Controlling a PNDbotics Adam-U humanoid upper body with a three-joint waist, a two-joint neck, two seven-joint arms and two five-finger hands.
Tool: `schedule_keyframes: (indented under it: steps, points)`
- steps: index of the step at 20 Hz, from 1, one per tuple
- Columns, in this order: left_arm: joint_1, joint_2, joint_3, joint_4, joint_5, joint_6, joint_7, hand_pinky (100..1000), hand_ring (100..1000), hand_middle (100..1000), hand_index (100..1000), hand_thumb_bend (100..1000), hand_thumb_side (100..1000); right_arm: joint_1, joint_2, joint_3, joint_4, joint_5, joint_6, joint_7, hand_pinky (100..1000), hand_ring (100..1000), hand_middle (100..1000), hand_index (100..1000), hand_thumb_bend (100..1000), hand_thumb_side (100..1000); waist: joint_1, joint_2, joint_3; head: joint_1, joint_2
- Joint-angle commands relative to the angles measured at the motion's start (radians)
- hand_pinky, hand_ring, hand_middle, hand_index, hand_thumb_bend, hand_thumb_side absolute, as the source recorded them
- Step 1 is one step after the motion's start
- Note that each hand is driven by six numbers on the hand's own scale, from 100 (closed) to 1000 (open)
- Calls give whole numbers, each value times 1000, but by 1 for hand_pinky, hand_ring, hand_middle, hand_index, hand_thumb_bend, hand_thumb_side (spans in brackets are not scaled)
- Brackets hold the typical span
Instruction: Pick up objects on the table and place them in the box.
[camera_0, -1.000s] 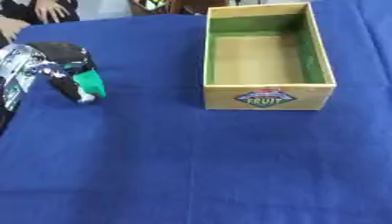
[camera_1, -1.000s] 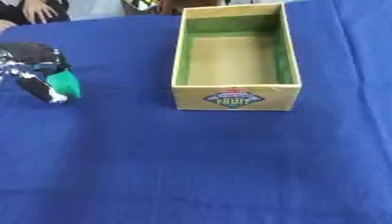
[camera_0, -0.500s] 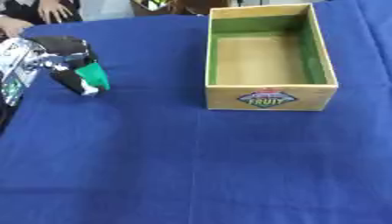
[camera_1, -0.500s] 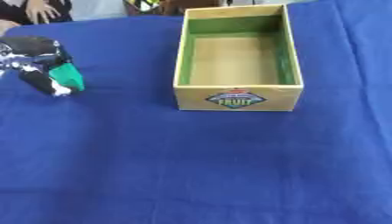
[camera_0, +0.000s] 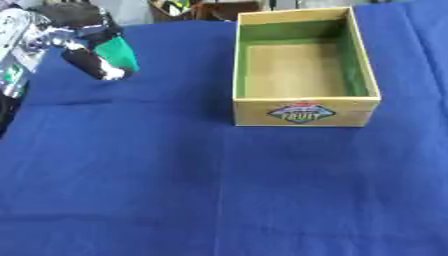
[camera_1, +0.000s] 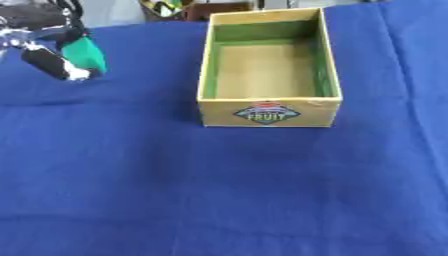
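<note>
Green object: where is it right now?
The green object is in the left hand at the upper left of the left eye view, above the blue cloth and well left of the open wooden box.

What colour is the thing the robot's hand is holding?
Green, held in the black left hand: the small green object, clearest in the left eye view.

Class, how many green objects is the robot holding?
1: a green object held in the left hand, upper left, beside the box. Others may be hidden.

green object (camera_0: 116, 52) held, wooden box (camera_0: 303, 107) open
</note>
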Motion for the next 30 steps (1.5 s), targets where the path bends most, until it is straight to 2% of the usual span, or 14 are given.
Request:
schedule_keyframes:
  steps: [1,5,12,16,19,25,27,28,29,30]
  points:
    - [-72,-25,0,-37,1,-2,-1,100,385,327,341,100,303,-5,-22,-3,-16,-9,1,1,745,797,717,791,100,985,-2,-30,0,-8,7]
    - [-168,-135,-11,-52,-24,-5,19,100,379,327,332,100,290,-10,-17,3,-16,-14,-2,7,745,797,717,792,100,985,2,-35,-11,-1,6]
    - [-262,-311,-15,-62,-204,52,156,100,377,322,324,100,299,-19,-10,10,-16,-23,-6,15,745,799,717,792,100,982,9,-33,-37,11,4]
    - [-292,-379,-18,23,-269,61,196,100,374,313,329,100,293,-34,-2,17,-16,-30,-11,21,745,799,717,792,100,982,15,-23,-67,21,-9]
    - [-312,-414,-15,109,-303,53,232,100,325,251,318,100,288,-42,3,19,-16,-36,-12,24,747,803,717,793,100,979,20,-15,-83,21,-16]
    - [-317,-463,-41,239,-399,3,318,100,384,292,356,100,265,-60,9,27,-16,-48,-16,33,747,803,717,793,100,979,29,-2,-98,18,-23]
    - [-313,-479,-36,270,-434,2,343,100,404,318,395,100,261,-66,12,29,-16,-51,-17,36,747,804,717,793,100,978,31,2,-108,25,-26]
    - [-310,-485,-35,285,-449,1,352,100,412,340,474,100,270,-69,14,31,-16,-53,-18,37,747,805,717,793,100,977,31,3,-112,28,-28]
    - [-306,-489,-34,299,-460,-2,358,100,411,351,509,100,262,-73,16,32,-16,-54,-19,38,747,804,717,793,100,975,32,5,-117,31,-29]
    - [-302,-492,-31,312,-467,-6,363,100,417,374,596,100,341,-77,17,33,-16,-55,-20,39,747,804,717,793,100,970,32,6,-119,34,-29]
